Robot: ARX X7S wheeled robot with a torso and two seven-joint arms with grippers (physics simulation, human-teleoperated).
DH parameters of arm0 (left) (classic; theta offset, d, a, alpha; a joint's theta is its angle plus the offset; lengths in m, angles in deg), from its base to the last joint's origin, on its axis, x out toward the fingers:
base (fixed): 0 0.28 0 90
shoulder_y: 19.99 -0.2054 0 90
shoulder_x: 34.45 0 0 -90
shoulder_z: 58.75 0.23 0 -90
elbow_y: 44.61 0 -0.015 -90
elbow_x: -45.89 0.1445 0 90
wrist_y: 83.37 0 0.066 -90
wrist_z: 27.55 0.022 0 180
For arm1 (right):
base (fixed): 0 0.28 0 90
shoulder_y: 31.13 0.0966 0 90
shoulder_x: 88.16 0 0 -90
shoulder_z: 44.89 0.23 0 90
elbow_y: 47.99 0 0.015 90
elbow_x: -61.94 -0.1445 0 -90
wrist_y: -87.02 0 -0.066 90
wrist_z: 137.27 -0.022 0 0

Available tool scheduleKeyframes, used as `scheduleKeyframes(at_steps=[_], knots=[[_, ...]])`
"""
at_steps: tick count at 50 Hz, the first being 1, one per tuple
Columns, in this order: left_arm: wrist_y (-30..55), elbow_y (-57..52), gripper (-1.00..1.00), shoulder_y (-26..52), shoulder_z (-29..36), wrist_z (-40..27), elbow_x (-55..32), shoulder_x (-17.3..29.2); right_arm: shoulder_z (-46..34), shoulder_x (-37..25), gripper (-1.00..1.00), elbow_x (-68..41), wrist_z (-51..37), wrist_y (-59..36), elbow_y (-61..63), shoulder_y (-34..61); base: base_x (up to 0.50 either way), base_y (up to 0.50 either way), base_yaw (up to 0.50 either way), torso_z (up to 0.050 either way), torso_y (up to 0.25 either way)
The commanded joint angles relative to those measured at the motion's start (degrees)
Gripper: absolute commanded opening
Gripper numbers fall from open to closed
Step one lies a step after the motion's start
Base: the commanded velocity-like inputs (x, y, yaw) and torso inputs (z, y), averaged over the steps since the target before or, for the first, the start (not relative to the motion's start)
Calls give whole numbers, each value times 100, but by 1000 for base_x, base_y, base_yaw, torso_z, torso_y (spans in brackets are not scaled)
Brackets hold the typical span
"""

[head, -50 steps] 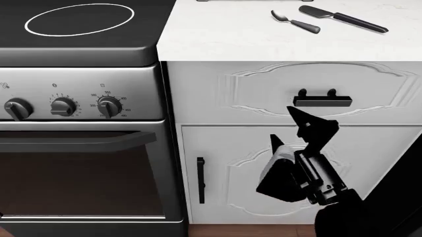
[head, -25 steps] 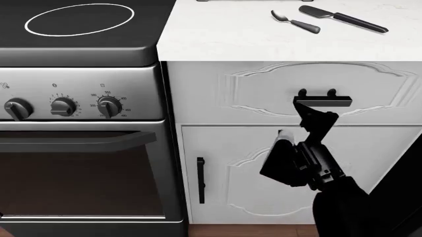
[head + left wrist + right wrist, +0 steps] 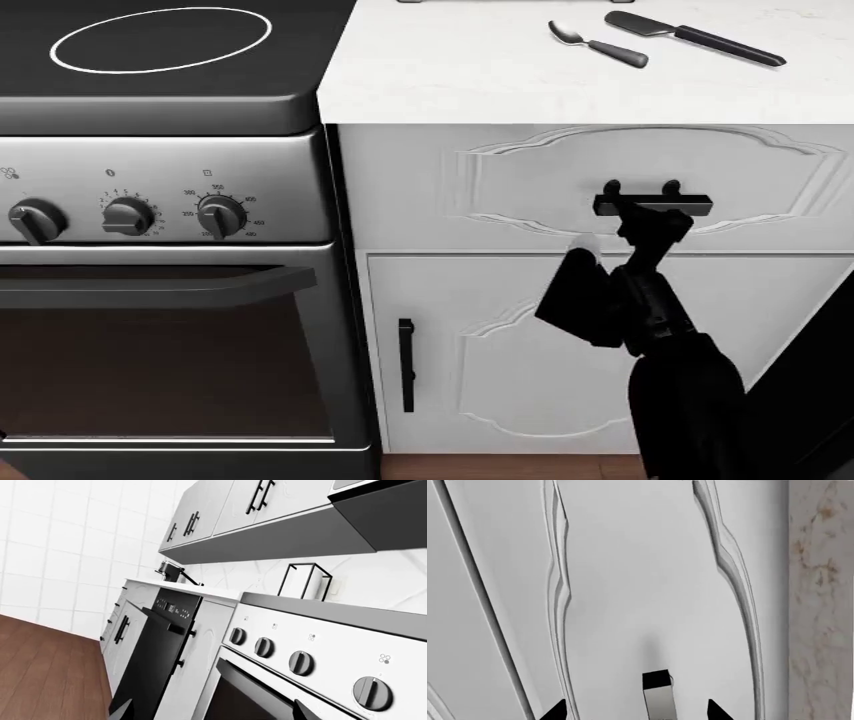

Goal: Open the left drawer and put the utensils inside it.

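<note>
The left drawer [image 3: 534,185] is shut, its ornate white front below the counter edge. My right gripper [image 3: 621,232] is up against the drawer's black handle [image 3: 653,206]. In the right wrist view the right gripper [image 3: 635,711] is open, with the handle [image 3: 657,695] between its fingertips. On the white counter lie the utensils: a spoon [image 3: 597,43] and a black-handled spatula [image 3: 694,37]. Seen only in its own wrist view, my left gripper [image 3: 212,712] is open and empty, facing the oven front.
A stove with a black cooktop [image 3: 160,40], knobs [image 3: 128,215] and an oven door bar [image 3: 160,285] stands left of the drawer. Below the drawer is a cabinet door with a vertical black handle [image 3: 406,365]. Wood floor [image 3: 40,670] shows in the left wrist view.
My right gripper has risen from in front of the lower cabinet door to the drawer handle. The utensils and drawer have not moved.
</note>
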Motion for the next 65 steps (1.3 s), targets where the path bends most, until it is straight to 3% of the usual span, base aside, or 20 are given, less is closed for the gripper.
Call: scheduleKeyframes(at_steps=[1,48,49,65], knots=[[7,12,100,6,3,0,7,-6,-58,121,100,-18,-7,5,-550,261,0,0,0,0,0],[54,-34,100,-16,-41,-33,62,-34,75,531,100,-177,-518,108,-1810,996,0,0,0,0,0],[60,-38,100,-17,-41,-33,66,-34,75,526,-100,-176,-519,109,-1810,996,0,0,0,0,0],[61,-57,100,-30,-56,-44,86,-40,-9,492,-100,-175,-492,195,-1890,996,0,0,0,0,0]])
